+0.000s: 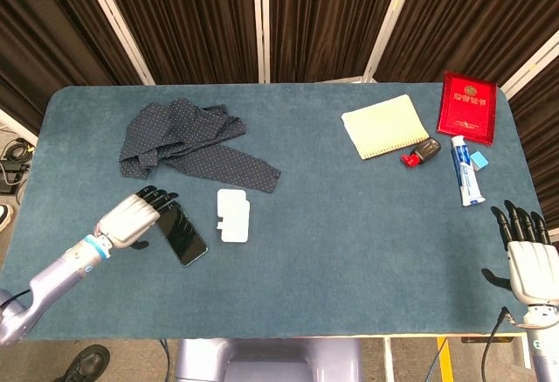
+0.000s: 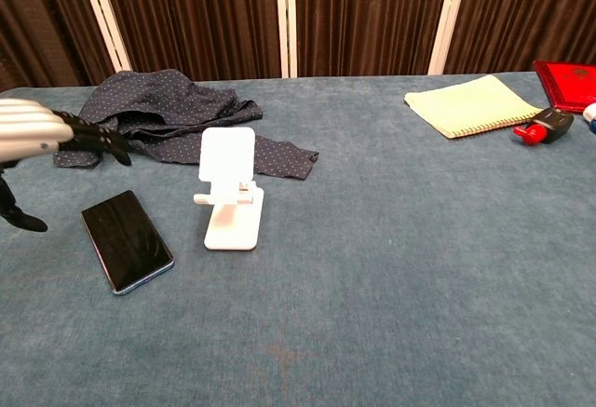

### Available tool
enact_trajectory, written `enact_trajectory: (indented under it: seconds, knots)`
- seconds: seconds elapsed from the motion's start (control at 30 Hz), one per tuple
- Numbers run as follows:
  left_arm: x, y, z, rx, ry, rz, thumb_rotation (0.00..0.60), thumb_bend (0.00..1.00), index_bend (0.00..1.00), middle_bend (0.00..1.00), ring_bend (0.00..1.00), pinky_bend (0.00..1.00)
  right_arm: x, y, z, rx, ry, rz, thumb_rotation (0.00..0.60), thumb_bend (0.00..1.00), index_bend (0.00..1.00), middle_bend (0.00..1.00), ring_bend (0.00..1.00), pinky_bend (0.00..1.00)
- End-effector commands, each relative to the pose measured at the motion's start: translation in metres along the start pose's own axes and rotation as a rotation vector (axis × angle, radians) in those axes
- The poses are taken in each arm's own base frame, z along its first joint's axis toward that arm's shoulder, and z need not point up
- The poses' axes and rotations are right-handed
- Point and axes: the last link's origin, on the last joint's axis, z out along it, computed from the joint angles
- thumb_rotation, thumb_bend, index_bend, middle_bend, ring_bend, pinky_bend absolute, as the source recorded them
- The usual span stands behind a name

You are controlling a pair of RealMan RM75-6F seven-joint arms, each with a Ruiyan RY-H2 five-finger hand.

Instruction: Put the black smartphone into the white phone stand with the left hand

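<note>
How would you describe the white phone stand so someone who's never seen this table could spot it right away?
Start at the crumpled dark dotted cloth on the left half of the blue table. Just in front of its trailing end stands the white phone stand, with the black smartphone lying flat to its left. It is the only all-white upright object there.

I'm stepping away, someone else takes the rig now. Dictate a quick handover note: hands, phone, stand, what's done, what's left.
Left hand: open, fingers spread, above the phone's left end; chest view shows it raised off the table, holding nothing.
Right hand: open, idle at the table's right edge.
Phone: flat, screen up, left of the stand.
Stand: upright, empty, in front of the dotted cloth.
Done: nothing placed.
Left: grasp the phone with the left hand, set it in the stand.
</note>
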Motion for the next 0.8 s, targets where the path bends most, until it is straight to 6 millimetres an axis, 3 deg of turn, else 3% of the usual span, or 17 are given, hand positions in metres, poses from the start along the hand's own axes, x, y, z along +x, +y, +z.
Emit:
enact_trajectory:
  seconds: [0.03,0.37,0.8]
  knots:
    - [-0.005,0.004,0.010,-0.026,-0.030,0.023,0.600,0.00,0.17,0.10,0.14,0.17,-0.001,0.000,0.001,-0.004,-0.002,-0.004,0.600,0.00,0.00,0.00,0.00,0.00]
    - [-0.019,0.019,0.036,-0.095,-0.057,0.057,0.600,0.00,0.17,0.11,0.16,0.19,-0.002,0.005,0.001,-0.029,-0.007,-0.014,0.600,0.00,0.00,0.00,0.00,0.00]
    - [-0.029,0.024,0.042,-0.128,-0.091,0.090,0.600,0.00,0.18,0.11,0.17,0.19,-0.001,0.010,0.002,-0.049,-0.009,-0.011,0.600,0.00,0.00,0.00,0.00,0.00]
